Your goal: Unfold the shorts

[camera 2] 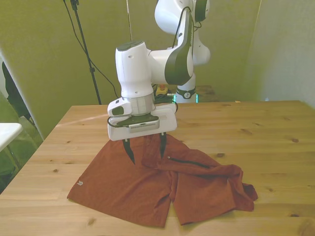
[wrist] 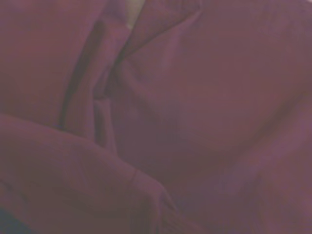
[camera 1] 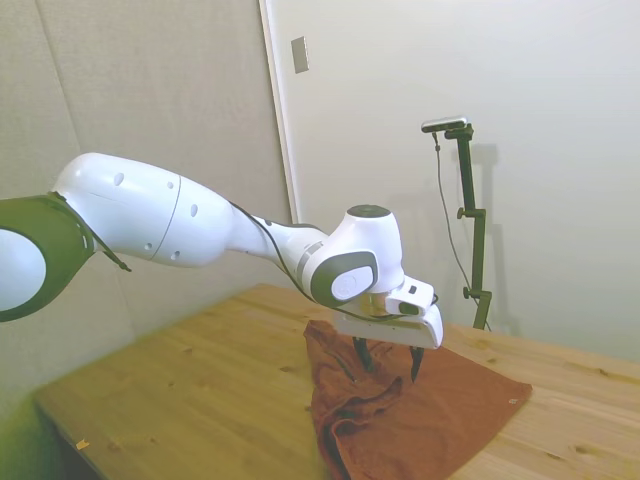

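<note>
The rust-brown shorts (camera 2: pixel 123 184) lie on the wooden table (camera 2: pixel 256 132), one leg spread flat toward the front view's left, the other side folded over and bunched toward the right with a dark zip line (camera 2: pixel 189 162) showing. My gripper (camera 2: pixel 146 151) is low over the shorts near the folded edge, open, its dark fingertips (camera 2: pixel 130 153) at the cloth with nothing pinched that I can see. In the side view the gripper (camera 1: pixel 388 360) sits just above the shorts (camera 1: pixel 430 410). The wrist view is filled with blurred folds of the shorts (wrist: pixel 195 122).
Bare table (camera 1: pixel 190 380) surrounds the garment on all sides. A white object (camera 2: pixel 7 132) sits off the table edge at the front view's left.
</note>
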